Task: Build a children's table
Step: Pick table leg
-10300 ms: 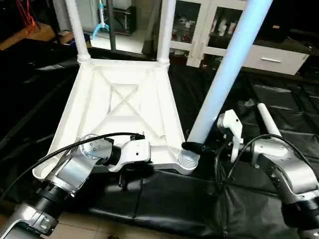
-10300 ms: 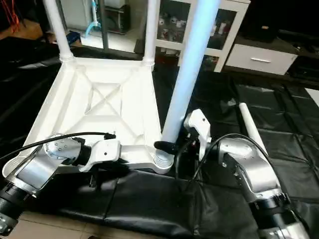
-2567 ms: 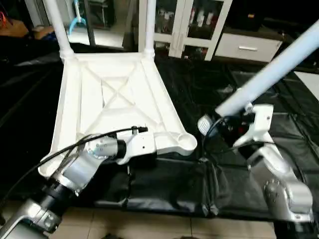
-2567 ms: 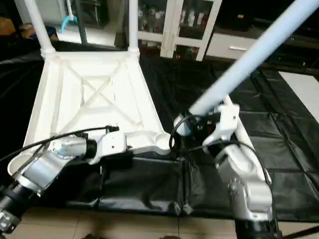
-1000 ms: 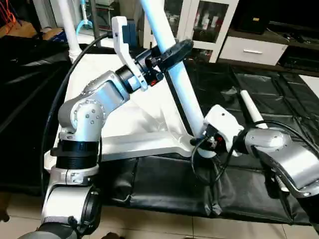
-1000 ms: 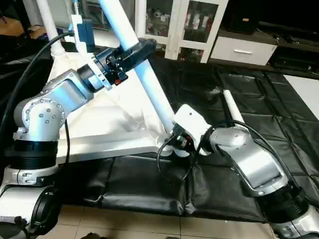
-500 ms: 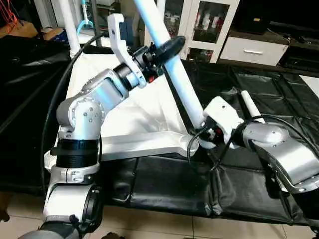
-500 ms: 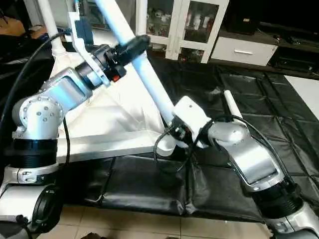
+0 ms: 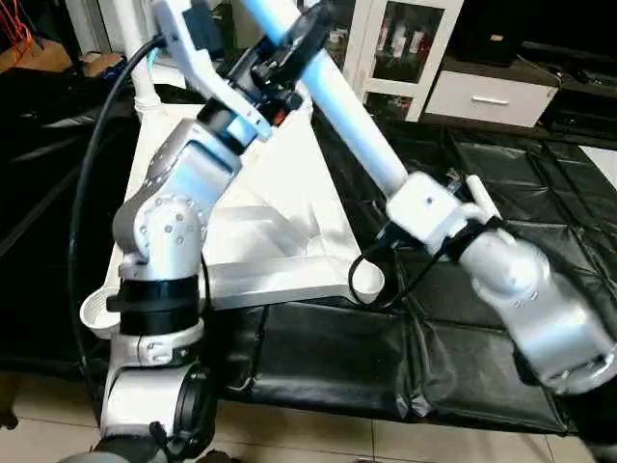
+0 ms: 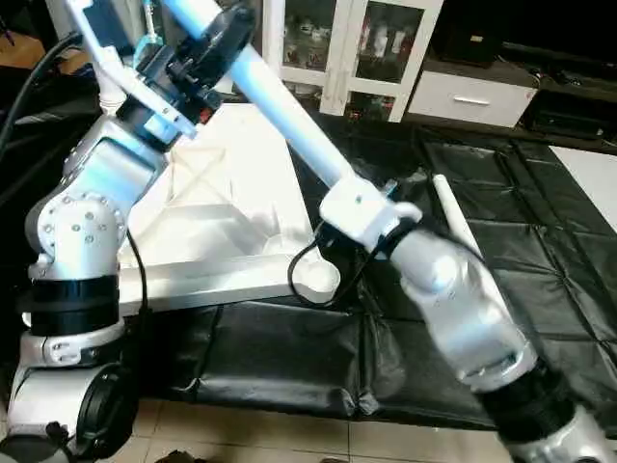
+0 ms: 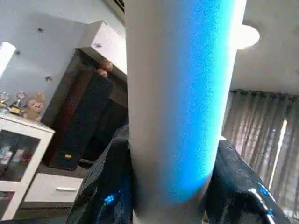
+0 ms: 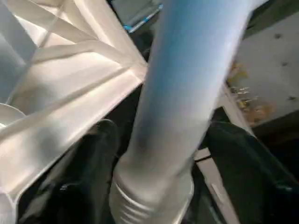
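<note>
The tabletop point(image 9: 260, 207) lies underside-up at centre left, one leg point(image 9: 135, 53) visibly socketed at upper left. Both the left claw point(image 9: 294, 39) and right claw point(image 9: 390, 227) clamp another leg point(image 9: 352, 121), slanting above the empty near socket point(image 9: 366, 280). A spare leg point(image 9: 479, 200) lies at right; seating remains.

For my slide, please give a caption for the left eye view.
Both grippers hold one white leg slanted above the upturned tabletop.

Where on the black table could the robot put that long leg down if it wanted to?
The black cover is bare to the robot's right, past the spare leg. Another bare strip runs along the near edge, in front of the tabletop. The left and middle are crowded by the tabletop and both arms holding the tilted leg.
</note>
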### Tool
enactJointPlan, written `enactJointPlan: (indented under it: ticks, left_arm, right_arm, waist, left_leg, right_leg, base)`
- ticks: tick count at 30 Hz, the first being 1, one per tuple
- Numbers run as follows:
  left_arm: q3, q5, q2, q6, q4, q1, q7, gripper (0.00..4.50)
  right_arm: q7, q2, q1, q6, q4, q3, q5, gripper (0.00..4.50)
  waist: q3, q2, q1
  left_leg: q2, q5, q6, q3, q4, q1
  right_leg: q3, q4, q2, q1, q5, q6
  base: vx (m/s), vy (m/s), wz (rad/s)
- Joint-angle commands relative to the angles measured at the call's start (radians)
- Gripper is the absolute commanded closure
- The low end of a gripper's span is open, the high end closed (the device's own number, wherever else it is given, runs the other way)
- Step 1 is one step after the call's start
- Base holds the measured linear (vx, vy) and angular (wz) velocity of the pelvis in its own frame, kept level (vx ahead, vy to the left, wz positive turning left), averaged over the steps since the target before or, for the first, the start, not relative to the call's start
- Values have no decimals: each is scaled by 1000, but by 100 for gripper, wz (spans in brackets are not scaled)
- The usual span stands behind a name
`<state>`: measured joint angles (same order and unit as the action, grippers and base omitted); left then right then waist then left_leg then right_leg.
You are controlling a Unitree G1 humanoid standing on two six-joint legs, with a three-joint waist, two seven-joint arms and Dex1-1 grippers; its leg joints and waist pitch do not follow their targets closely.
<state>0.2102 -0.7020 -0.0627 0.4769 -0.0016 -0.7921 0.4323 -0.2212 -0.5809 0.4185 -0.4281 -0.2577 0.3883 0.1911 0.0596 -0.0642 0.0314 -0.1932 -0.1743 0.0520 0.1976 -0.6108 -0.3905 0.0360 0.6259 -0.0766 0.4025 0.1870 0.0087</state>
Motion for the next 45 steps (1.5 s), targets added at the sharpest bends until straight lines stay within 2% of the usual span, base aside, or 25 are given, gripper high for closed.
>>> enactJointPlan:
  ticks: [1, 2, 5, 7, 9, 15, 16, 17, 18, 19, 22, 23, 25, 26, 28, 31, 36, 37, 45]
  left_arm:
    - [-16, 2, 2, -10, -23, -8, 14, 291]
    - [-20, -4, 1, -7, -25, -6, 26, 291]
    - [-35, 8, -3, -19, -28, -3, 43, 291]
    - [-39, 9, -4, -23, -26, -1, 47, 291]
    - [-38, 1, -3, -19, -24, -2, 53, 291]
    - [-43, -14, -10, -15, -33, 2, 79, 291]
    - [-43, -15, -11, -14, -35, 2, 80, 291]
    - [-44, -11, -13, -18, -36, 3, 80, 291]
    - [-43, -10, -13, -20, -36, 3, 79, 291]
    - [-43, -10, -13, -22, -36, 3, 77, 291]
    - [-39, 25, -15, -13, -16, -10, 8, 291]
    - [10, 40, 8, 10, 27, -43, -140, 291]
    - [17, 39, 11, 13, 32, -47, -157, 291]
    - [78, 9, 37, 17, 65, -76, -258, 291]
    - [120, -18, 51, 5, 87, -96, -309, 291]
    - [188, -73, 66, -18, 117, -124, -384, 291]
    - [215, -109, 78, -10, 117, -131, -429, 291]
    - [216, -111, 81, -6, 113, -132, -433, 291]
    - [211, -105, 88, 20, 93, -136, -448, 291]
  right_arm:
    - [24, -3, -4, 18, -10, -8, 28, 100]
    - [37, 3, -7, 35, -1, -18, 38, 95]
    - [51, 15, -9, 77, 17, -40, 62, 95]
    - [49, 16, -3, 87, 24, -44, 68, 95]
    - [34, 20, 2, 100, 39, -48, 52, 95]
    - [26, 42, -1, 104, 71, -55, 26, 95]
    - [26, 47, -2, 109, 74, -58, 26, 95]
    - [27, 52, -1, 117, 76, -61, 30, 95]
    - [28, 53, -1, 120, 76, -62, 32, 95]
    - [30, 57, -1, 129, 78, -67, 36, 95]
    - [44, 62, -2, 156, 84, -74, 48, 95]
    - [62, 67, -10, 220, 70, -74, 60, 95]
    - [64, 67, -12, 228, 67, -73, 61, 95]
    - [69, 71, -29, 283, 43, -60, 68, 95]
    - [71, 73, -45, 316, 25, -48, 77, 95]
    - [90, 80, -70, 315, 9, -35, 107, 95]
    - [97, 81, -69, 327, 16, -45, 128, 95]
    - [100, 81, -65, 332, 20, -50, 132, 95]
    - [96, 82, -28, 344, 59, -78, 159, 95]
  waist:
    - [-72, 11, -4]
    - [-70, 17, -4]
    - [-71, 14, -6]
    - [-71, 17, -5]
    - [-72, 17, -6]
    - [-73, 18, -5]
    - [-73, 7, -7]
    - [-73, 13, -5]
    - [-72, 14, -5]
    - [-73, 9, -5]
    - [-73, 13, -5]
    - [-73, 12, -5]
    - [-73, 11, -6]
    - [-72, 12, -5]
    - [-73, 8, -5]
    - [-73, 9, -5]
    - [-73, 10, -4]
    - [-72, 14, -4]
    - [-73, 11, -8]
  left_leg:
    - [-29, -211, 46, -16, 66, 27]
    - [-29, -217, 49, -17, 66, 28]
    - [-28, -234, 51, -17, 66, 29]
    - [-29, -224, 50, -17, 66, 28]
    - [-29, -212, 44, -16, 65, 29]
    - [-29, -203, 33, -16, 64, 29]
    - [-29, -204, 30, -14, 64, 28]
    - [-29, -204, 29, -14, 64, 29]
    - [-30, -203, 31, -15, 64, 29]
    - [-30, -200, 30, -14, 64, 29]
    - [-30, -200, 33, -15, 64, 29]
    - [-30, -199, 34, -15, 63, 28]
    - [-29, -205, 36, -14, 61, 30]
    - [-29, -212, 40, -15, 61, 30]
    - [-25, -215, 32, -16, 60, 27]
    - [-25, -202, 26, -18, 60, 25]
    - [-26, -212, 18, -16, 59, 28]
    - [-26, -212, 20, -17, 59, 27]
    - [-25, -227, 26, -19, 59, 26]
  right_leg:
    - [-37, -72, -37, -44, 144, -137]
    - [-38, -74, -37, -40, 147, -134]
    - [-37, -74, -36, -39, 154, -131]
    - [-38, -72, -36, -41, 128, -135]
    - [-37, -68, -35, -42, 89, -147]
    - [-38, -66, -36, -45, 75, -162]
    - [-38, -68, -35, -44, 78, -163]
    - [-38, -67, -37, -44, 85, -165]
    - [-38, -67, -37, -44, 89, -164]
    - [-38, -67, -37, -45, 88, -162]
    - [-38, -65, -36, -45, 85, -158]
    - [-38, -64, -37, -46, 82, -155]
    - [-38, -66, -35, -43, 84, -153]
    - [-38, -68, -37, -44, 107, -142]
    - [-37, -70, -36, -46, 118, -138]
    - [-35, -68, -33, -46, 103, -136]
    - [-35, -69, -32, -40, 106, -141]
    - [-35, -68, -33, -41, 106, -140]
    - [-34, -70, -33, -41, 130, -125]
  base:
    - [0, 0, 0]
    - [0, 0, 0]
    - [0, 0, 0]
    - [0, 0, 0]
    - [0, 0, 0]
    - [0, 0, 0]
    - [0, 0, 0]
    - [0, 0, 0]
    - [0, 0, 0]
    - [0, 0, 0]
    - [0, 0, 0]
    - [0, 0, 0]
    - [0, 0, 0]
    - [0, 0, 0]
    - [0, 0, 0]
    - [0, 0, 0]
    - [0, 0, 0]
    - [0, 0, 0]
    - [0, 0, 0]
